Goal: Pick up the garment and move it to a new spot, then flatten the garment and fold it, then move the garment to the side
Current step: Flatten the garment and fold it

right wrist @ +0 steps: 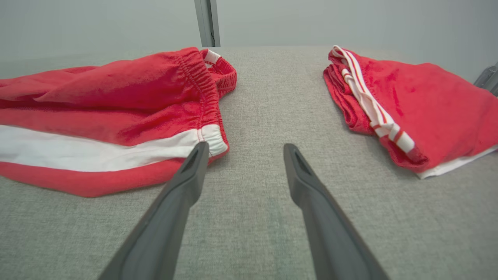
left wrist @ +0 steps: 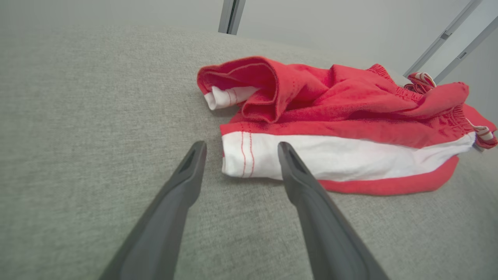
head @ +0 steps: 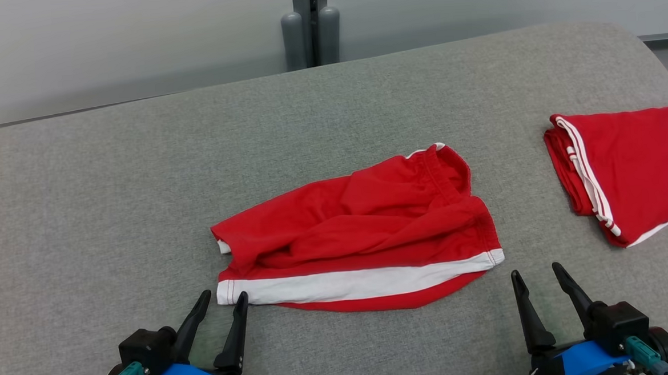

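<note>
The red shorts (head: 359, 237) lay rumpled, flattening and folding seemingly not yet done; left gripper (head: 223, 296) and right gripper (head: 535, 270) empty, fingers spread (a folded pair (head: 636, 166) lay aside).

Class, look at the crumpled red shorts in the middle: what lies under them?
The red shorts lie on the grey fabric surface, which shows all round them. Below their white band a red layer peeks out. Anything else beneath is covered by cloth.

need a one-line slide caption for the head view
Open left gripper and open right gripper poised near rumpled red shorts on a grey surface; a folded red garment lies at right.
</note>
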